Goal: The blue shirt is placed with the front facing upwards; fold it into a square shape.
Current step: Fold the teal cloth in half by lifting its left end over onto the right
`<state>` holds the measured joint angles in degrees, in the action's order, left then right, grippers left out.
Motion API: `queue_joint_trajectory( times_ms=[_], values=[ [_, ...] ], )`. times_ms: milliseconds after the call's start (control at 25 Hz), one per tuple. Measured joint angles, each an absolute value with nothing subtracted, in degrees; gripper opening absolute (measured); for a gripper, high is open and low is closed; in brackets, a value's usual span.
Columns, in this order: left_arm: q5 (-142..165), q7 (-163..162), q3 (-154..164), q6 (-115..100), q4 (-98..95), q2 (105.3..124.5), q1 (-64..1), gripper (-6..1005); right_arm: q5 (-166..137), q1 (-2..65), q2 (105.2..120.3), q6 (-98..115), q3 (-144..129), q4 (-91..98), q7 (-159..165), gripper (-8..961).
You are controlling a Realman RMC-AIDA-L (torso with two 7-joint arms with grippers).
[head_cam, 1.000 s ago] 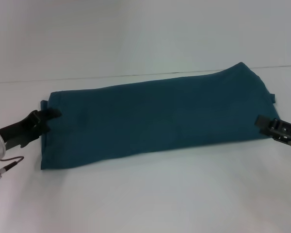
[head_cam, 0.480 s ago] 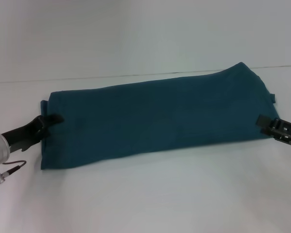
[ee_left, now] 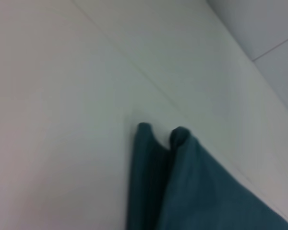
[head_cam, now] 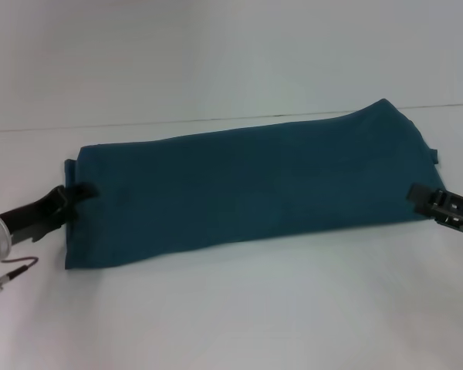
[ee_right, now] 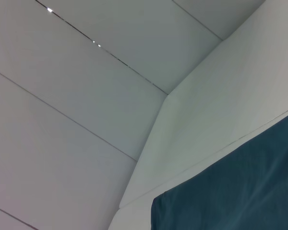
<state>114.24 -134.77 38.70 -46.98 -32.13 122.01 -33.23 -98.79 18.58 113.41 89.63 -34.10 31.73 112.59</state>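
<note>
White tabletop (head_cam: 239, 308) carries the blue shirt (head_cam: 247, 189), folded into a long band that runs across it between the two arms. At the band's left end the left end effector (head_cam: 76, 193) touches the cloth edge, and at the right end the right end effector (head_cam: 426, 196) sits against the near corner; whether either is clenched or released cannot be told. Its plain dark teal surface shows no print, with doubled layers at the left end.
</note>
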Motion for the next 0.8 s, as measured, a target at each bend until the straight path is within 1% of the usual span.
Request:
queue_joint_trajectory(
  times_ms=[80,200,280,360,440,640,800],
  values=[
    [114.2,-135.3,38.5,-49.4,-33.4,121.68,-33.2,627,-98.8,18.5,113.29,89.7,-34.1,31.7,112.6,885],
    [115.9,-137.9,39.2,-56.2,-36.5,119.63,-33.3,626,-98.8,18.4,112.91,89.9,-34.1,31.7,112.3,885],
    [119.6,-139.3,39.0,-61.6,-37.4,117.40,-34.8,626,-98.8,18.4,112.63,90.0,-34.2,31.7,112.2,885],
    [123.9,-140.2,38.0,-65.6,-38.6,115.84,-36.3,626,-98.8,18.4,112.48,90.1,-34.2,31.9,112.1,885],
    [127.9,-140.6,37.4,-67.9,-40.5,115.05,-37.4,628,-98.8,18.4,112.38,90.1,-34.2,32.0,112.1,885],
    [134.0,-142.2,37.5,-67.4,-42.0,114.62,-39.3,639,-98.9,18.4,112.27,89.7,-34.2,31.9,112.1,885],
    [136.1,-147.2,38.3,-63.7,-41.4,115.30,-39.6,636,-98.9,18.5,112.24,88.8,-34.1,31.8,112.1,884]
  ],
)
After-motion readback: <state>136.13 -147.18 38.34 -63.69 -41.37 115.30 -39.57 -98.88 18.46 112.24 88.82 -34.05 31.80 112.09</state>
